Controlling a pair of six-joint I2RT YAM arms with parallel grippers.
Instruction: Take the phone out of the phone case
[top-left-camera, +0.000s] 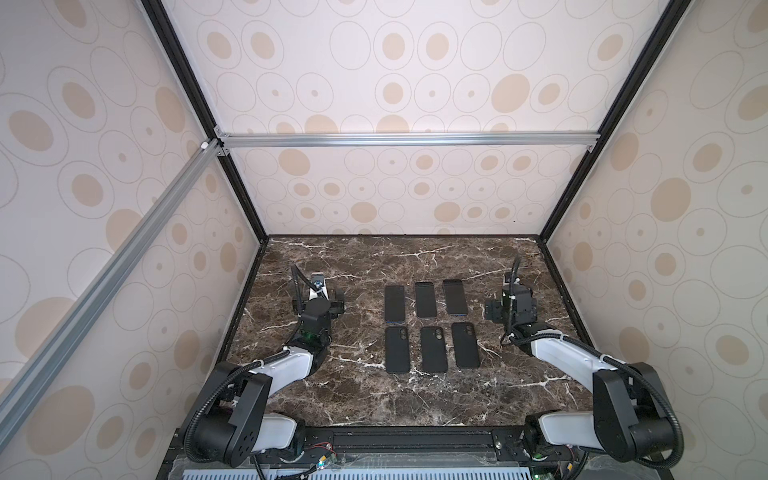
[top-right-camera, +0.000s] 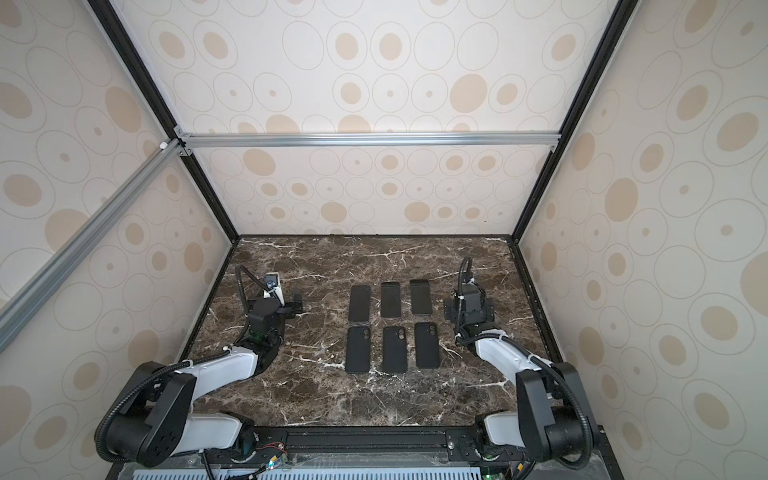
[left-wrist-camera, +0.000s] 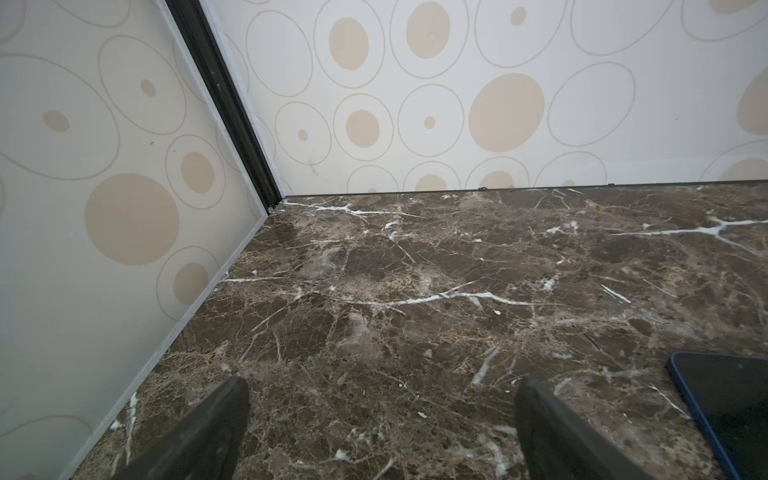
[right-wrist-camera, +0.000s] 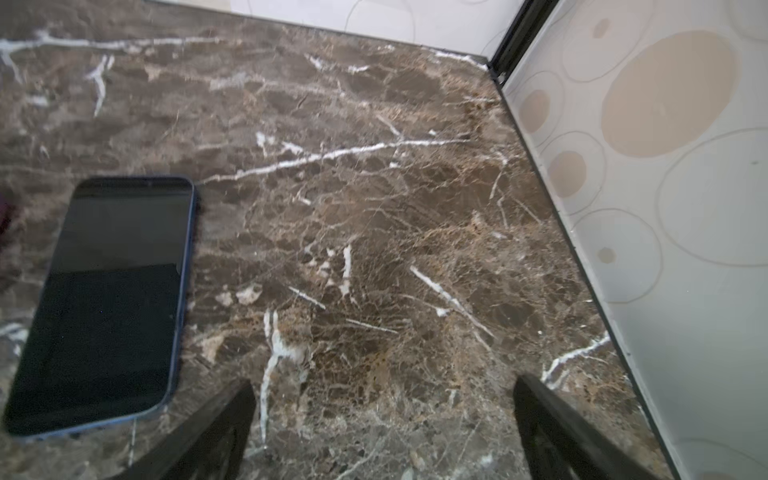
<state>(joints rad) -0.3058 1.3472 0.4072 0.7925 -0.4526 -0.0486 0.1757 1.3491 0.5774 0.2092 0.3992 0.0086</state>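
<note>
Three dark phones lie screen up in a far row at mid-table: the left phone (top-left-camera: 394, 303) (left-wrist-camera: 731, 407), the middle phone (top-left-camera: 425, 300) and the right phone (top-left-camera: 455, 296) (right-wrist-camera: 108, 299); blue edges show on the outer two. In front of them lie three black phone cases (top-left-camera: 397, 350) (top-left-camera: 433, 349) (top-left-camera: 465, 345), back up with camera cut-outs; I cannot tell whether anything is inside them. My left gripper (top-left-camera: 320, 297) (left-wrist-camera: 384, 382) hovers left of the rows, open and empty. My right gripper (top-left-camera: 513, 305) (right-wrist-camera: 384, 382) hovers right of them, also open and empty.
The brown marble table (top-left-camera: 374, 399) is boxed in by patterned walls at the left (left-wrist-camera: 83, 249), back and right (right-wrist-camera: 665, 208). Both arm bases sit on the black rail (top-left-camera: 399, 440) at the front edge.
</note>
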